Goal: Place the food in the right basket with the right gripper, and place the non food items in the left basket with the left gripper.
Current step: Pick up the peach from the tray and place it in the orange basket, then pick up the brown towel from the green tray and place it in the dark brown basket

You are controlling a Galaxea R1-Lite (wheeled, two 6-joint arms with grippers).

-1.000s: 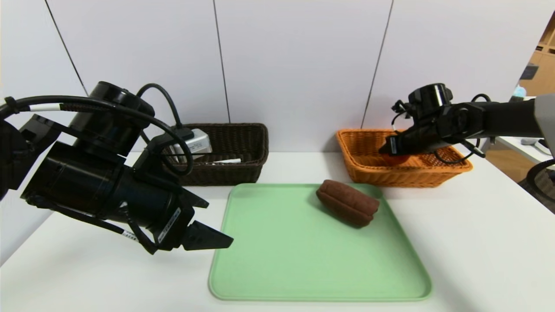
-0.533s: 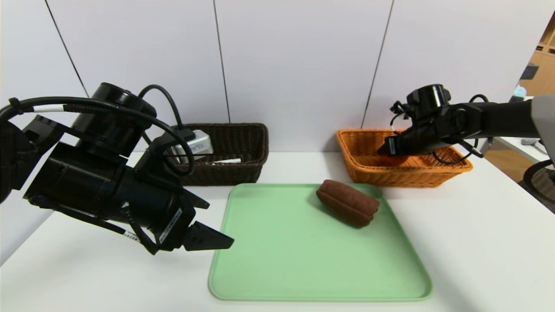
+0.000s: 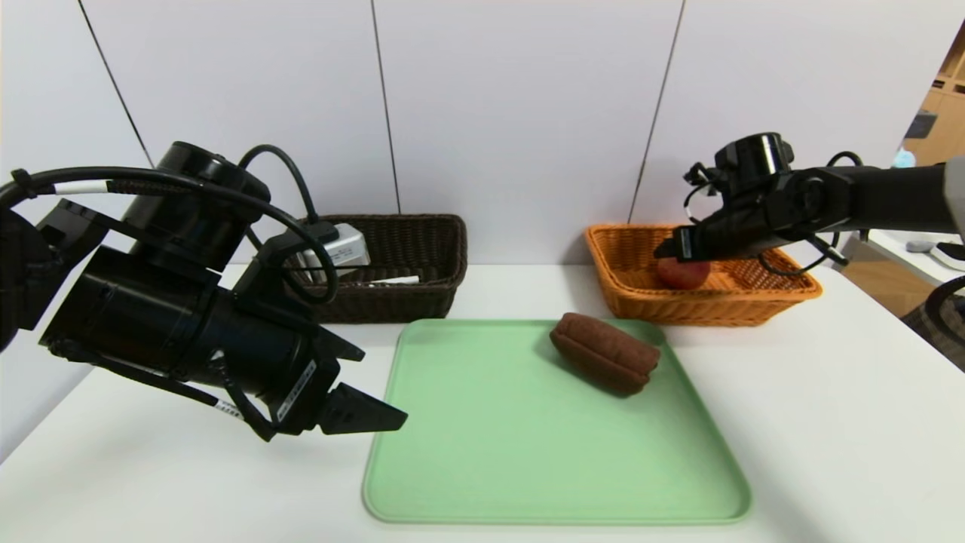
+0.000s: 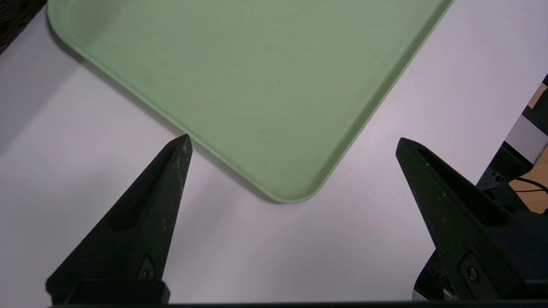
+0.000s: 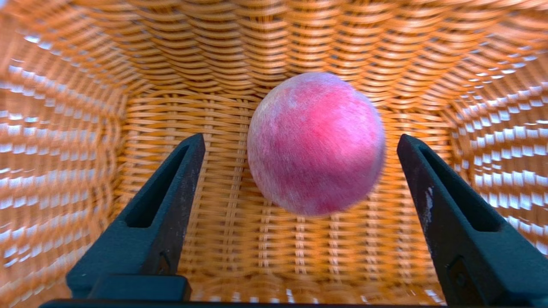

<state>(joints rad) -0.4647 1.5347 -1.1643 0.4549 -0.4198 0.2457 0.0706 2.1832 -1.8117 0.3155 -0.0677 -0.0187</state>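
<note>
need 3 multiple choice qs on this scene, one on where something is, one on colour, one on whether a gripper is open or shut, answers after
1. Where is the round pinkish-red item?
A) on the tray
B) in the orange basket
C) in the dark basket

2. What colour is the tray?
A) white
B) blue
C) green

3. How is the right gripper?
A) open, holding nothing
B) shut on the brown item
C) shut, empty

1 B: the round item lies on the woven floor of the orange basket.
2 C: the tray is pale green.
3 A: the right gripper has its jaws apart, clear of the round item.
</note>
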